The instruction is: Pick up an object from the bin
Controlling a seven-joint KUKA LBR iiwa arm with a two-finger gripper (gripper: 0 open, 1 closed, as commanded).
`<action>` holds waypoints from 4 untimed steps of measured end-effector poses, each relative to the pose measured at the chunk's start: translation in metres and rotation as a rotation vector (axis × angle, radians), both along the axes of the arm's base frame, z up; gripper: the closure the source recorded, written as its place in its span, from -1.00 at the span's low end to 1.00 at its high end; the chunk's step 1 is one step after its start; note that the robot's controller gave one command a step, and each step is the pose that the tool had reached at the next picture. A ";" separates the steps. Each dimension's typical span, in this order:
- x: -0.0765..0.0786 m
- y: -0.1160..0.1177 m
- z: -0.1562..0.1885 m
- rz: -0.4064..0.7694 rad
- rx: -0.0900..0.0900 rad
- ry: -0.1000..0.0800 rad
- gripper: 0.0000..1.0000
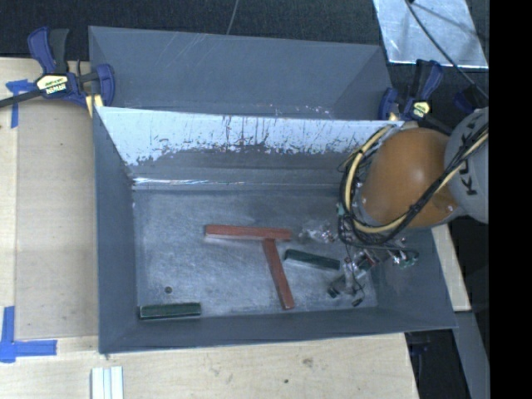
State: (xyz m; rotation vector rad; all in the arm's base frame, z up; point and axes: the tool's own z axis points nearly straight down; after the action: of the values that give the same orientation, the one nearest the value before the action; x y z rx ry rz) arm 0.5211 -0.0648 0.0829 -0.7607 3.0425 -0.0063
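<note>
Two brown sticks touching, tool beside the nearer dark green bar

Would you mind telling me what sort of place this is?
Probably a robotics lab's bin-picking test station: a grey metal bin, a robot arm's hand inside it, loose reddish-brown strips and dark green bars.
</note>
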 end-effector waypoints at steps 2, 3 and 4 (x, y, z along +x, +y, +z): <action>0.014 0.071 -0.011 0.255 0.001 0.004 -1.00; 0.014 0.079 0.004 0.372 0.002 0.004 -1.00; 0.000 0.059 0.005 0.083 0.003 0.005 -1.00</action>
State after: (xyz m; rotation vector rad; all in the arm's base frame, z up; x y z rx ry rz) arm 0.5211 -0.0058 0.0882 -0.8867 3.0121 0.0000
